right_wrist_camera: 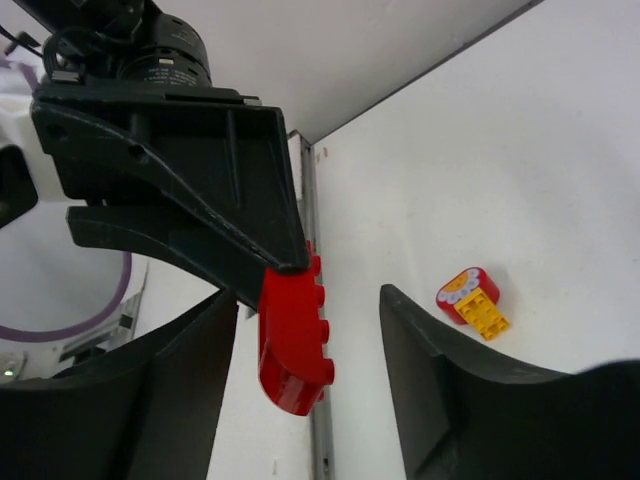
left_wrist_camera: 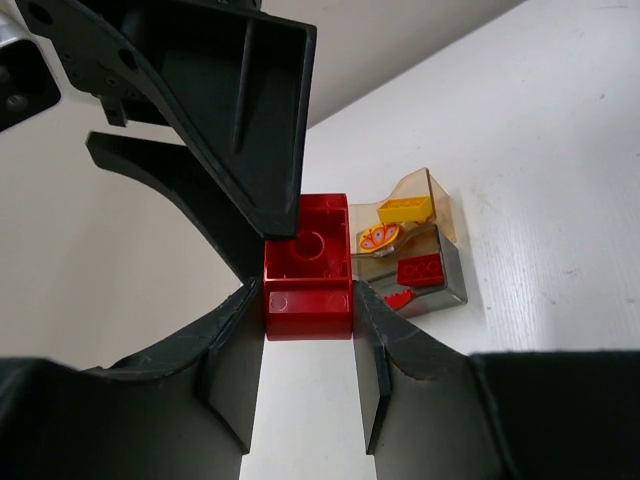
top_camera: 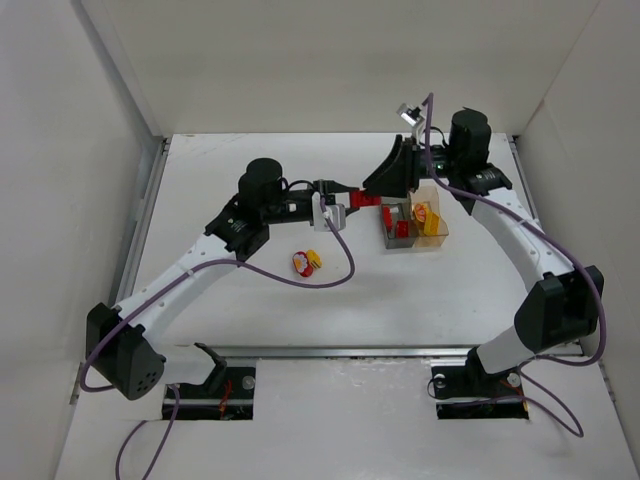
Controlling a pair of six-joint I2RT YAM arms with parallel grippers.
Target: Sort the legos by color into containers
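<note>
1. Left pincer (left_wrist_camera: 307, 305) is clamped on a red brick (left_wrist_camera: 307, 250), just beside the containers (top_camera: 441, 233).
2. Right pincer (right_wrist_camera: 308, 295) gapes wide around that brick.
3. Two loose legos (top_camera: 305, 262) lie on the table (top_camera: 250, 310).

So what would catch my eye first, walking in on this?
The two arms meeting over the middle of the table: the left gripper clamps a red brick, and the right gripper stands open around it. Right beside them sit the joined containers, red pieces in the grey one and yellow in the amber one. Two loose legos, one red and one yellow, lie nearer the arm bases.
</note>
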